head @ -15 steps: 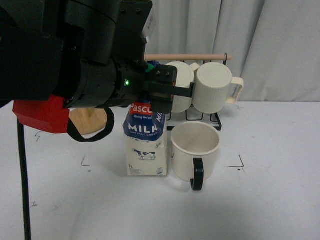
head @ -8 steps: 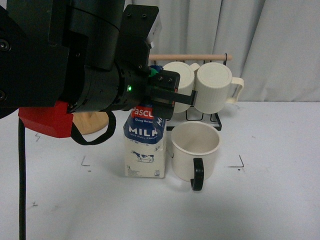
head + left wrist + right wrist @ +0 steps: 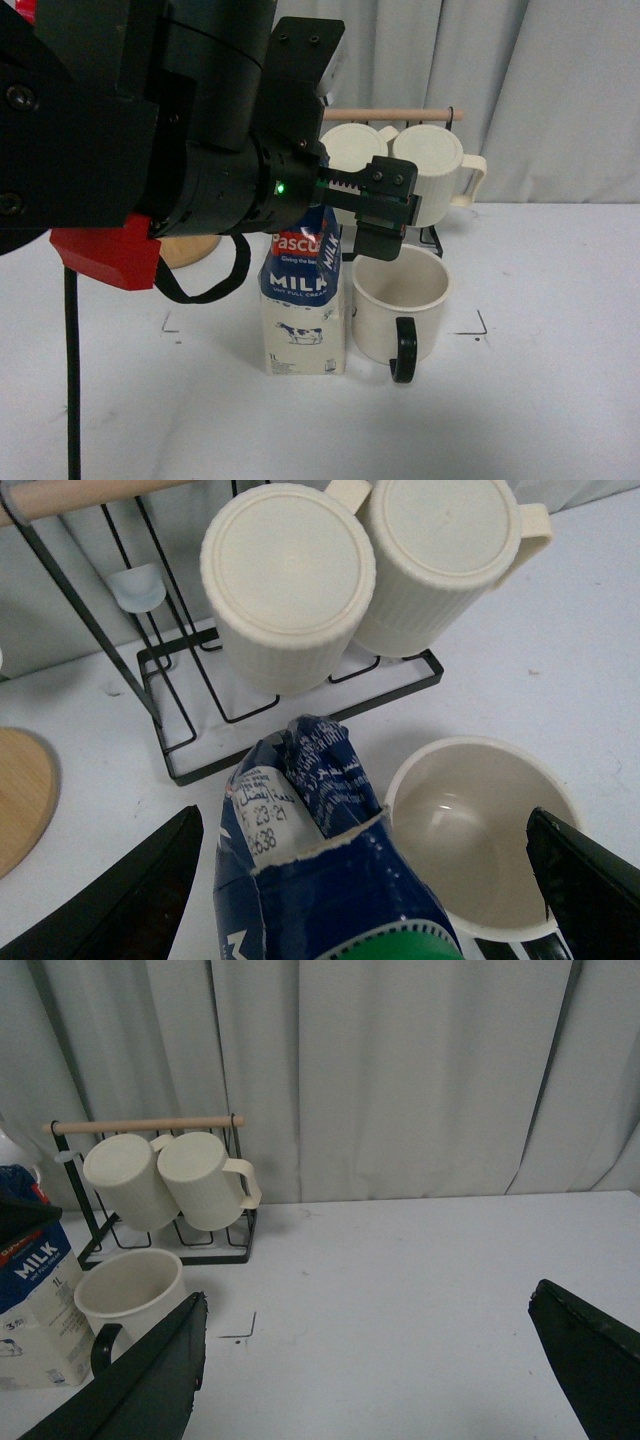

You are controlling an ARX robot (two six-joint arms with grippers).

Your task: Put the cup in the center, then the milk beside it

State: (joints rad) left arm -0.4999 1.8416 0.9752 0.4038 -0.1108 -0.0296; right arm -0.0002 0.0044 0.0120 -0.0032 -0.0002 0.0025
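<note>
Upright beside the cup (image 3: 398, 305), "Pascual" "MILK" carton (image 3: 303, 300), left claw (image 3: 365, 900) spread wide above; right claw (image 3: 365, 1385) likewise spread.

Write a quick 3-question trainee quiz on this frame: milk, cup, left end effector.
1. True or false: the milk stands upright on the table, close beside the cup.
2. Multiple choice: the cup's black handle points A) toward the rack, B) toward the camera in the front view, C) toward the milk.
3. Fill in: in the left wrist view, the left end effector has its fingers ____ on either side of the milk's top.

Key: 1 true. 2 B. 3 spread apart, not touching the carton.
</note>
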